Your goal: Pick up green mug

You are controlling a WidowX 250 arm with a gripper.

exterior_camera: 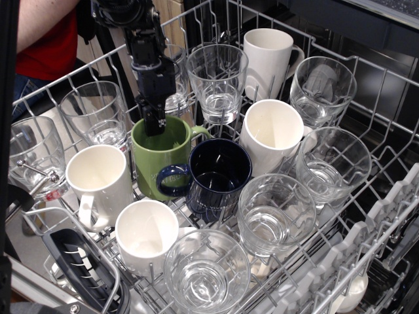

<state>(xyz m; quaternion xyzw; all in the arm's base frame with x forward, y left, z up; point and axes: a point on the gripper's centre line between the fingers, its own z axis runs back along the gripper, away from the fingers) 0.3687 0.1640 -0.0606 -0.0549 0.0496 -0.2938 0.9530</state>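
Green mug [162,157] sits in the dishwasher rack [366,98], wedged between a white mug [99,180] on one side and the navy mug [215,175] touching its front. Black gripper [153,123] comes down from above, fingers pinched on the mug's back rim, 1 finger dipping inside. Glasses all around.
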